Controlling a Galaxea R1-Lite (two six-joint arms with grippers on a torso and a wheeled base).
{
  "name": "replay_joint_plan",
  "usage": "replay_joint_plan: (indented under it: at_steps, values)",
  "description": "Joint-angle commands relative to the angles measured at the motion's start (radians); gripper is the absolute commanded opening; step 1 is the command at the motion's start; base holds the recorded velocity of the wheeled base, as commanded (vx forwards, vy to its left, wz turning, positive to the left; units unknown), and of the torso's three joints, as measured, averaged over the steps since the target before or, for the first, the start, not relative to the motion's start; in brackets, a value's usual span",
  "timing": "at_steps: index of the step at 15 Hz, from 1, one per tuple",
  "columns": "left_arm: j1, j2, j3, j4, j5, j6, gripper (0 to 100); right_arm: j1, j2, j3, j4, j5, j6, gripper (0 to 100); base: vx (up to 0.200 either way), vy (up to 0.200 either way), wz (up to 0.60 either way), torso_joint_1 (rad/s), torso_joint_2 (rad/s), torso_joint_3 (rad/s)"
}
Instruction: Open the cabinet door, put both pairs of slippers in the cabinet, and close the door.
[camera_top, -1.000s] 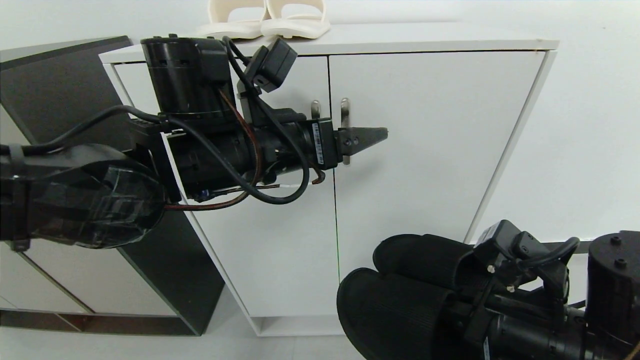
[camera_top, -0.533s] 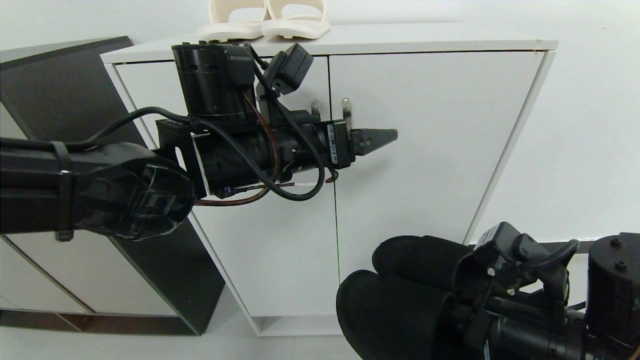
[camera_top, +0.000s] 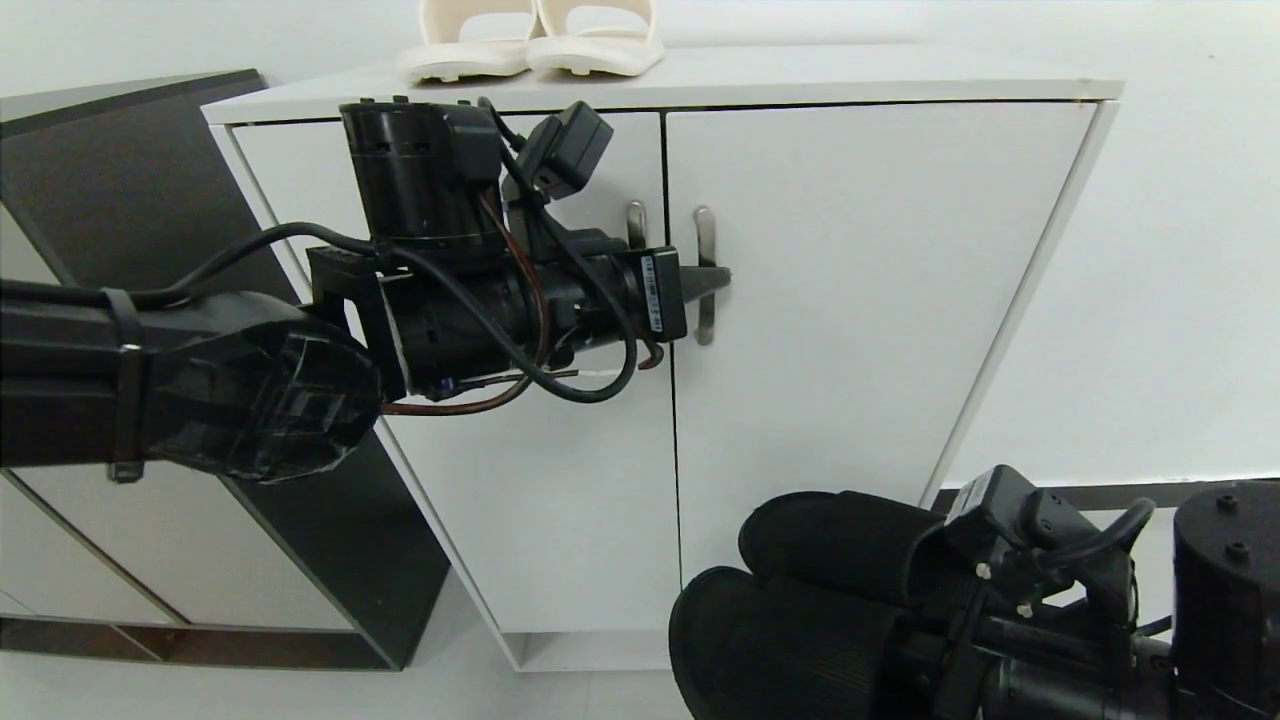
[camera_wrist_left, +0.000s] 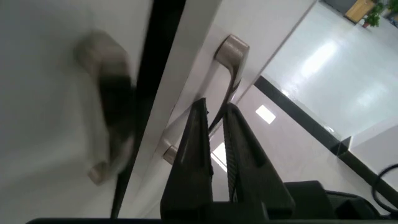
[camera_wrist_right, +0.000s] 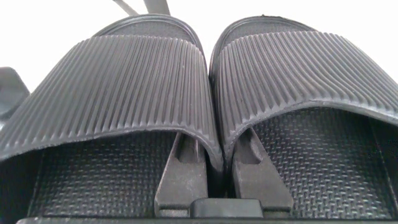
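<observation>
A white two-door cabinet (camera_top: 880, 250) has its right door just ajar, with a pair of cream slippers (camera_top: 535, 40) on its top. My left gripper (camera_top: 715, 282) is at the right door's metal handle (camera_top: 705, 225). In the left wrist view the handle (camera_wrist_left: 231, 50) runs down between the nearly closed fingers of the left gripper (camera_wrist_left: 216, 115). The left door's handle (camera_top: 634, 222) is just beside it. Low in front of the cabinet, my right gripper (camera_wrist_right: 214, 152) is shut on a pair of black ribbed slippers (camera_top: 800, 600), one finger inside each slipper (camera_wrist_right: 205, 81), pinching their touching walls.
A dark cabinet (camera_top: 130, 170) with a pale lower panel stands to the left of the white one. A white wall is behind and a pale floor (camera_top: 300, 695) lies below. There is open space to the right of the white cabinet.
My left gripper has drawn back from past the right door's handle, so its tips now sit at the handle. The head view has hardly shifted. The right arm holds the black slippers as before.
</observation>
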Motion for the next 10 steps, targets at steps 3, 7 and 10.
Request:
replay_joint_plan:
  at_steps: [3, 7, 10]
  values:
    - [-0.058, -0.098, 0.088, 0.001, -0.001, -0.001, 0, 0.020, -0.058, 0.037, 0.012, 0.092, -0.001, 0, 0.000, 0.000, 0.00, 0.000, 0.00, 0.000]
    - [-0.100, -0.188, 0.189, -0.005, 0.007, 0.002, 0, 0.037, -0.075, 0.047, 0.017, 0.112, -0.004, 0, 0.000, 0.000, 0.00, 0.000, 0.00, 0.000]
    - [-0.114, -0.300, 0.304, -0.050, 0.056, 0.002, 0, 0.041, -0.073, 0.047, 0.017, 0.112, -0.004, 0, 0.000, 0.000, 0.00, 0.000, 0.00, 0.000]
